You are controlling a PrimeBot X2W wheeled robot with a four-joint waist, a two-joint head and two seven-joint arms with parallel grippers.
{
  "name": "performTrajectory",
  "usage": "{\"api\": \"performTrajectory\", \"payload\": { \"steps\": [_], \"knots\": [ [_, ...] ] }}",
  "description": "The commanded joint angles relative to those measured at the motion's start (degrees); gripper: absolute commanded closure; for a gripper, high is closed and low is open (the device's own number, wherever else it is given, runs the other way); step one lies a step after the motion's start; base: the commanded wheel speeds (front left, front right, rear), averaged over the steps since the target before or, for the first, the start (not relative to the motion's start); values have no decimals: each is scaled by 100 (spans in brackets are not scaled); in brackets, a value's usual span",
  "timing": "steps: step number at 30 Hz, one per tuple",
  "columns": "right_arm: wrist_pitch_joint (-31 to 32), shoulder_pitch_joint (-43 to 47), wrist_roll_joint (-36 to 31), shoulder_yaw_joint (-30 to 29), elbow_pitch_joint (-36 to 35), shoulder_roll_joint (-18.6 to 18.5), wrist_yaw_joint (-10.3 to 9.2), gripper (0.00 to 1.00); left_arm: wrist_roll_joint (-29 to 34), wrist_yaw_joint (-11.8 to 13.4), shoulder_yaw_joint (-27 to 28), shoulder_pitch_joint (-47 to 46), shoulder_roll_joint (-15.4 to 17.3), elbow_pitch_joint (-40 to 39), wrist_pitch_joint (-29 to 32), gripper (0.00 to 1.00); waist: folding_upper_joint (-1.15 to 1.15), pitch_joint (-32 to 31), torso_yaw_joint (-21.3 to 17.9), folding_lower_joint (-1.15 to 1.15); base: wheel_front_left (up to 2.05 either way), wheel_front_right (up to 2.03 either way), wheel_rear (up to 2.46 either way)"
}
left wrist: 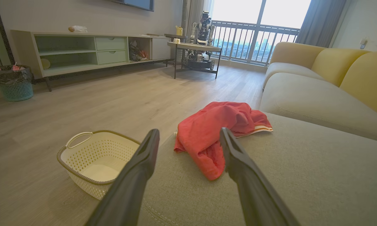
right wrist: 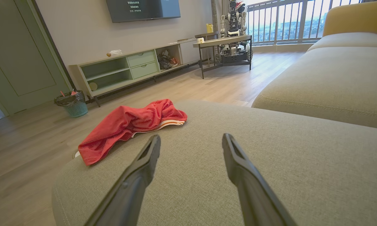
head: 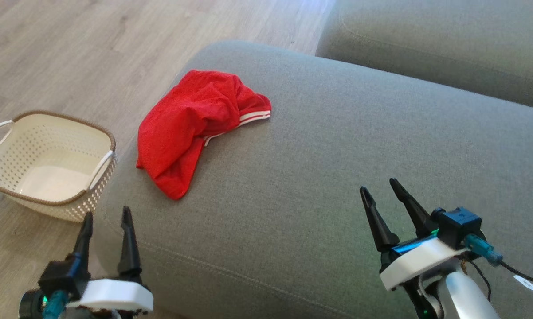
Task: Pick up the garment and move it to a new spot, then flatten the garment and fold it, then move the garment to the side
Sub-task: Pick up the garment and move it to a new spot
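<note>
The garment (head: 195, 128) lies at the cushion (head: 337, 177) edge at 10 o'clock, bare cushion toward 3 o'clock; left gripper (head: 107, 213) and right gripper (head: 378, 184) fingers wide, empty.

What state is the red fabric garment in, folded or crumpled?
Crumpled: the red fabric garment lies bunched in uneven heaps on the grey sofa cushion.

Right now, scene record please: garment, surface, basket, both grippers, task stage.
garment: red, crumpled, white-striped band showing, lying near the cushion's left edge
sofa cushion: grey, holds the garment
basket: cream, perforated, empty, on the floor left of the cushion
left gripper: open, holding nothing, short of the garment
right gripper: open, holding nothing, over bare cushion, well apart from the garment
task stage: garment not yet picked up
</note>
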Motion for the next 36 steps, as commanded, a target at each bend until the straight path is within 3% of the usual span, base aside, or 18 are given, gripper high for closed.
{"api": "performTrajectory", "payload": {
  "steps": [1,12,19,25,31,32,33,36],
  "knots": [
    [-53,-199,-1,120,-170,6,-2,0,6,-19,276,-321,20,-132,-29,0,0,95,-36,0,0,0,0],
    [36,-577,-522,50,-553,6,-2,0,-288,-497,595,-1765,435,550,186,0,0,994,-488,0,0,0,0],
    [299,-882,-739,-150,-1222,1,-2,0,-649,-921,359,-3258,932,1503,1189,0,0,1817,-860,0,0,0,0],
    [383,-1042,-738,-16,-1499,-11,-2,0,-896,-1032,-31,-4119,1326,2505,1944,0,0,2265,-1191,0,0,0,0],
    [396,-1176,-712,57,-1624,-44,-2,0,-822,-1041,-225,-4681,1600,3564,2313,0,0,2458,-1459,0,0,0,0],
    [391,-1194,-706,62,-1623,-47,-2,0,-821,-1041,-245,-4746,1613,3719,2337,35,0,2463,-1496,0,0,0,0],
    [384,-1210,-698,65,-1619,-48,-2,0,-820,-1042,-259,-4811,1627,3848,2323,100,0,2464,-1528,0,0,0,0],
    [340,-1217,-667,57,-1573,-44,-2,0,-878,-1043,-234,-5013,1626,4117,2110,100,0,2399,-1597,0,0,0,0]
  ]
}}
